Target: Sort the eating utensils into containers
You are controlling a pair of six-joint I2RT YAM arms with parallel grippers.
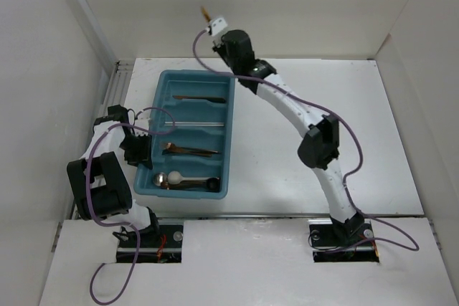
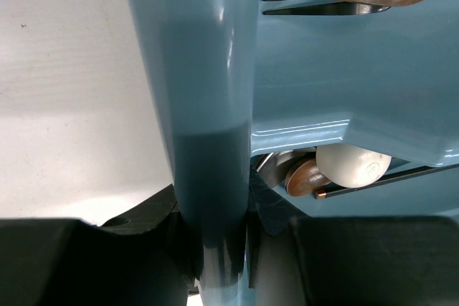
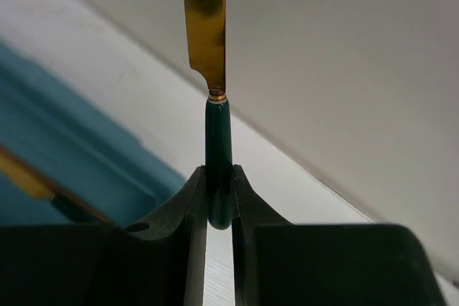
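We judge the sorting nearly finished: most of the utensils [image 1: 190,151] lie already in the compartments of the teal tray [image 1: 193,74], left of centre in the top view. One knife [image 3: 206,12], with gold blade and dark green handle, is not yet inside; it is at the upper centre. The right gripper [image 3: 219,202] pinches its handle, fingers almost together. The left gripper [image 2: 215,249] clamps the tray's left wall, fingers narrow.
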